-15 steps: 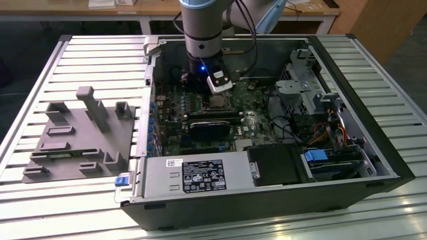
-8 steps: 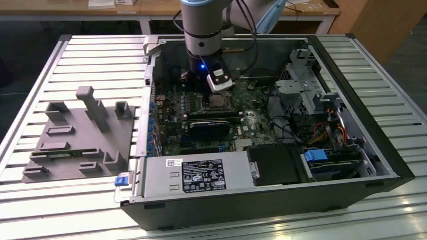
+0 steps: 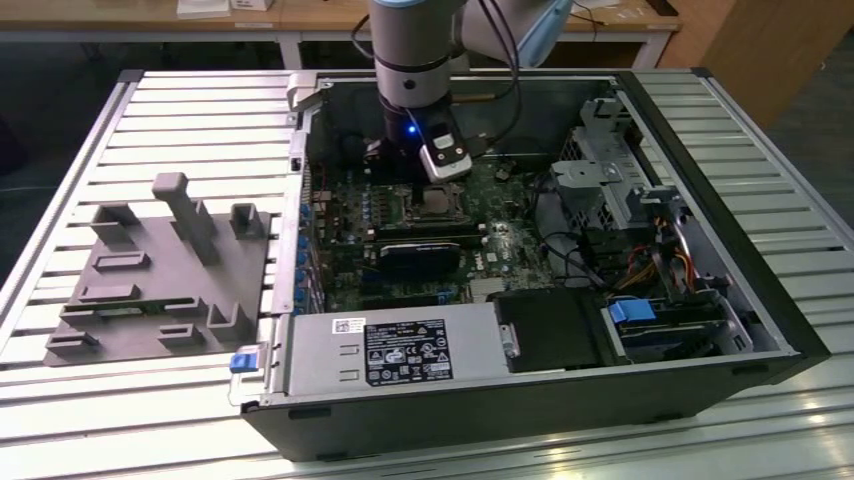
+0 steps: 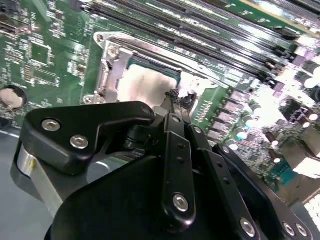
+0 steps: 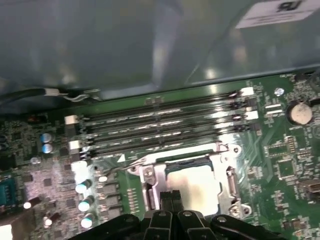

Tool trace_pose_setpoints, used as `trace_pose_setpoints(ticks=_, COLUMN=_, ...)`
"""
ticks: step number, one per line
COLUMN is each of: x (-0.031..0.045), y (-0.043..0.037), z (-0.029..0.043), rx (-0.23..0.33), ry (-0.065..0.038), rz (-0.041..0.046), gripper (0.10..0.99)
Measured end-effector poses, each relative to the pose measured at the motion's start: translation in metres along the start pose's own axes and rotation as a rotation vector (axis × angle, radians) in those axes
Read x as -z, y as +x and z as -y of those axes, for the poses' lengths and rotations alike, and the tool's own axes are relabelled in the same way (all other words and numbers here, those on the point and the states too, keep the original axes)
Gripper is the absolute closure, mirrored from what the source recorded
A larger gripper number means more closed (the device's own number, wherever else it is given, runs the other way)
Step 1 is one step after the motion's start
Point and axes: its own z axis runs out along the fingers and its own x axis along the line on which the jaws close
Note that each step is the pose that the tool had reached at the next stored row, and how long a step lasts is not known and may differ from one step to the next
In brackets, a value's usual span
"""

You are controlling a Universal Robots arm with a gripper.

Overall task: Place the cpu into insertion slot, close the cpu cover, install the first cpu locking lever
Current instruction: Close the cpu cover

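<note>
The cpu [image 5: 194,183] lies flat in its socket on the green motherboard, its dull silver top showing in both wrist views [image 4: 146,86]. The cpu cover [image 5: 152,178], a silvery frame, lies down around it [image 4: 111,70]. A thin wire locking lever [image 5: 122,167] sticks out from the socket's corner beside the memory slots. My gripper [image 5: 170,198] is shut with nothing between its black fingers, and its tips [image 4: 180,96] are right at the socket's edge. In the exterior view the gripper [image 3: 430,186] hangs inside the open computer case just above the socket [image 3: 434,205].
Several long memory slots [image 5: 160,127] run beside the socket. A black card [image 3: 420,255], a grey power supply [image 3: 387,350] and drive cages with cables [image 3: 627,200] crowd the case. A grey fixture block [image 3: 167,270] stands on the slatted table at the exterior view's left.
</note>
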Motion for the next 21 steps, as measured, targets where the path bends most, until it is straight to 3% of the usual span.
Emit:
trace_pose_setpoints(ticks=6, x=-0.0012, y=-0.0161, z=-0.0031, rx=0.0, ry=0.001, rz=-0.004, gripper=0.984)
trace_pose_setpoints(ticks=9, x=0.001, y=-0.0164, z=-0.0032, rx=0.0, ry=0.001, rz=-0.0043, gripper=0.984)
trace_pose_setpoints(ticks=17, x=0.0163, y=-0.0173, z=-0.0042, rx=0.0, ry=0.001, rz=-0.0043, gripper=0.984)
trace_pose_setpoints(ticks=21, x=0.0181, y=-0.0174, z=-0.0043, rx=0.0, ry=0.001, rz=-0.0043, gripper=0.984)
